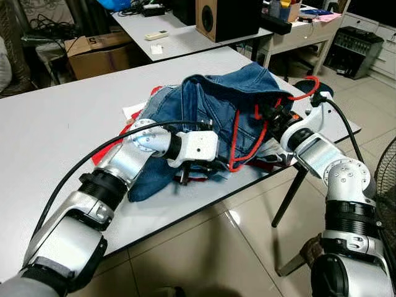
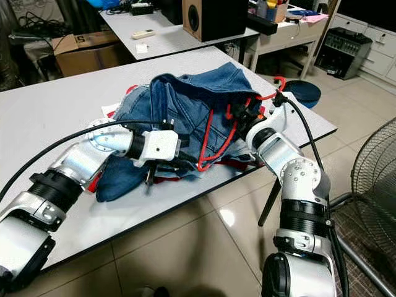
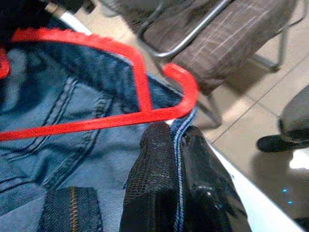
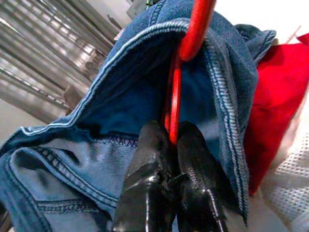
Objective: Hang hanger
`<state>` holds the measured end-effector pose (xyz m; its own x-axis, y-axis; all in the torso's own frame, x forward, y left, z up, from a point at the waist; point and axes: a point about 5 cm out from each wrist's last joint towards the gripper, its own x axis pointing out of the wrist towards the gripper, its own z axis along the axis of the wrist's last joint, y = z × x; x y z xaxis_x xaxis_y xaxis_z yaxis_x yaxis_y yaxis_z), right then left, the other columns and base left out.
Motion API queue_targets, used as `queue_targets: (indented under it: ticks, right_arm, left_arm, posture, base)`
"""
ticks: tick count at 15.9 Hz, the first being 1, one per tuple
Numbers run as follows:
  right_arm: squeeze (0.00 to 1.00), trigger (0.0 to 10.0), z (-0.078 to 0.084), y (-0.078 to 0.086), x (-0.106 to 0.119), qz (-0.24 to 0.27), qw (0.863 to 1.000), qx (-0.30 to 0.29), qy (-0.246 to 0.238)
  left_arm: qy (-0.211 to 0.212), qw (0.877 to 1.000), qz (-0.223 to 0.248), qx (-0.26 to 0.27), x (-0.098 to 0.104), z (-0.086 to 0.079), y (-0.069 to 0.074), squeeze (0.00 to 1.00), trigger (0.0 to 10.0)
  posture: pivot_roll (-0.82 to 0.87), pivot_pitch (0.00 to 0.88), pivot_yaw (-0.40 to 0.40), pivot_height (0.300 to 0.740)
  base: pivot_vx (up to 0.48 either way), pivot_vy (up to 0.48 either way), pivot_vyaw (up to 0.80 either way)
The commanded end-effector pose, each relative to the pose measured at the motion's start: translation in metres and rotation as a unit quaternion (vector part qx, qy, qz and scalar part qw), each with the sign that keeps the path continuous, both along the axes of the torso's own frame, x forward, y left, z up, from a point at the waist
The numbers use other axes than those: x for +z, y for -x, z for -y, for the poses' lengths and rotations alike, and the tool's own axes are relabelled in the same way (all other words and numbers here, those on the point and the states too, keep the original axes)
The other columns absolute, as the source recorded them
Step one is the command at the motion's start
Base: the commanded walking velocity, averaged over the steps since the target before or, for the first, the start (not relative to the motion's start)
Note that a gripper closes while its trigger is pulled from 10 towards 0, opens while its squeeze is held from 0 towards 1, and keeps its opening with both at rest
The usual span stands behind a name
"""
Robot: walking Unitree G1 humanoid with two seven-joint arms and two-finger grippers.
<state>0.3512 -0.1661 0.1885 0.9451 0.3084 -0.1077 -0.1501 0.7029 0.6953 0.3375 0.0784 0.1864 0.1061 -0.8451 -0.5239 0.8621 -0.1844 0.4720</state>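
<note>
Both arms are out over the grey table (image 1: 55, 117), working on a heap of blue jeans (image 1: 210, 99) with a red hanger (image 1: 238, 145) threaded through the denim. My left gripper (image 3: 177, 145) sits at the near edge of the heap, at about 7 o'clock from its centre, and its fingers (image 3: 149, 169) are clenched on a thin fold of denim seam, just below the hanger's bar and shoulder curve (the red plastic looks to be touching the fingertips, though I cannot tell for certain). My right gripper (image 4: 171, 133) is at about 3 o'clock on the heap, close to the table's right edge, pinched tight on a red rod of the hanger with both fingers (image 4: 198, 164) pressed together around it; the denim waistband drapes over that rod. The hanger's hook (image 1: 307, 86) sticks out of the cloth at about 2 o'clock, just above my right wrist. The hanger is held up by my right gripper, partly inside the jeans, not hung anywhere. Some red cloth (image 4: 277, 96) lies under the jeans, showing at the edges of the heap. Beyond the table at 12 o'clock stands a second table (image 1: 179, 37) with a speaker (image 1: 216, 18) on it; a cardboard box (image 1: 99, 52) sits at 11 o'clock on the floor.
</note>
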Motion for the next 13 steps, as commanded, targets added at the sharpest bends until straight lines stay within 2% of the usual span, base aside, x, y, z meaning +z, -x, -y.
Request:
queue_targets:
  ticks: [1,3,6,8,9,11,12,13]
  right_arm:
    - [0.00,10.0,0.000,-0.001,0.003,0.005,1.000,-0.003,0.017]
    - [0.00,10.0,0.003,-0.001,0.003,0.007,1.000,-0.009,0.018]
    - [0.00,10.0,0.008,-0.005,0.003,0.004,0.999,-0.028,0.016]
    - [0.00,10.0,0.007,-0.007,0.005,0.006,1.000,-0.030,0.007]
    - [0.00,10.0,0.005,-0.008,0.005,0.008,1.000,-0.027,0.013]
    - [0.00,10.0,-0.004,-0.008,0.003,0.008,0.999,-0.013,0.028]
    - [0.00,10.0,-0.009,-0.007,0.000,0.005,0.999,-0.002,0.034]
    - [0.00,10.0,-0.011,-0.006,-0.001,0.003,0.999,0.003,0.037]
  left_arm:
    - [0.004,1.000,0.009,-0.009,0.008,-0.002,0.001,0.00,0.0]
    - [-0.034,0.998,-0.006,-0.052,0.000,-0.010,0.011,0.00,0.0]
    - [-0.071,0.991,-0.022,-0.111,-0.006,-0.013,0.029,0.00,0.0]
    - [-0.061,0.989,-0.032,-0.134,-0.005,-0.008,0.036,0.00,0.0]
    - [-0.028,0.989,-0.043,-0.137,0.000,-0.001,0.038,0.00,0.0]
    - [0.079,0.983,-0.074,-0.145,0.022,0.020,0.042,0.00,0.0]
    - [0.136,0.978,-0.085,-0.136,0.035,0.030,0.039,0.00,0.0]
    - [0.155,0.975,-0.092,-0.132,0.039,0.033,0.037,0.00,0.0]
  posture:
    - [-0.01,0.000,0.049,0.740]
    - [-0.01,0.000,0.049,0.740]
    - [-0.01,0.000,0.041,0.740]
    - [-0.01,0.000,0.038,0.740]
    - [-0.01,0.000,0.037,0.740]
    - [0.00,0.000,0.037,0.740]
    - [0.00,0.000,0.038,0.740]
    - [0.00,0.000,0.039,0.740]
  base:
    - [0.000,0.000,0.00]
    - [0.000,0.000,0.00]
    - [0.000,0.000,0.00]
    - [0.000,0.000,0.00]
    - [0.000,0.000,0.00]
    - [0.000,0.000,0.00]
    - [0.000,0.000,0.00]
    - [0.000,0.000,0.00]
